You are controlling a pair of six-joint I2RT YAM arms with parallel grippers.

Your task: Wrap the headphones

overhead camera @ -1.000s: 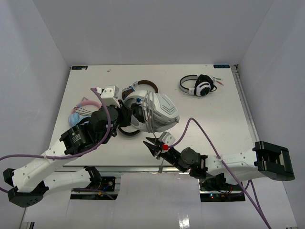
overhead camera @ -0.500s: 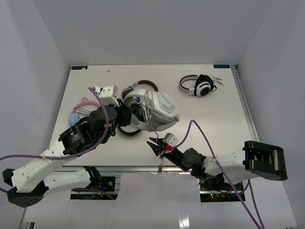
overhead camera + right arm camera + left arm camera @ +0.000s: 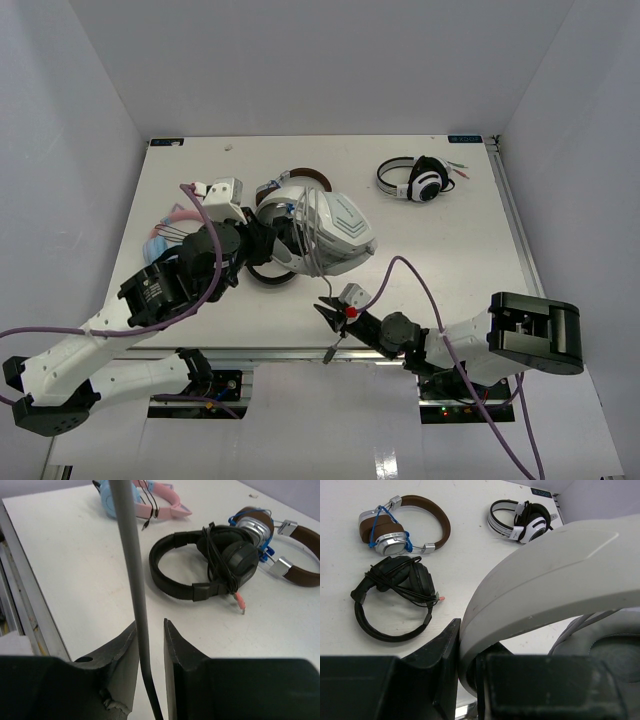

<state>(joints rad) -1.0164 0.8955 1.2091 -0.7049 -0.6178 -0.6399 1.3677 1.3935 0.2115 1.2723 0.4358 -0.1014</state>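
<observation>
The large white and grey headphones point(image 3: 340, 230) are held up off the table, left of centre. My left gripper point(image 3: 272, 240) is shut on their wide white band point(image 3: 545, 565), which fills the left wrist view between my jaws point(image 3: 470, 650). The thin grey cable point(image 3: 323, 282) loops round the headphones and runs down to my right gripper point(image 3: 327, 311) near the front edge. In the right wrist view my right gripper point(image 3: 150, 625) is closed in on the straight cable point(image 3: 129, 555), which lies against the left finger. The cable end point(image 3: 330, 350) hangs past the table edge.
Black headphones point(image 3: 268, 278) point(image 3: 200, 565) lie under the held pair. Brown and silver headphones point(image 3: 300, 178) point(image 3: 420, 515) lie behind them. A pink and blue pair point(image 3: 165, 235) point(image 3: 135, 502) is at the left. A small white pair with black cups point(image 3: 415, 180) sits at the back right.
My right gripper has drawn back a little toward the near table edge with the cable. My left gripper and the headphones have stayed essentially in place.
</observation>
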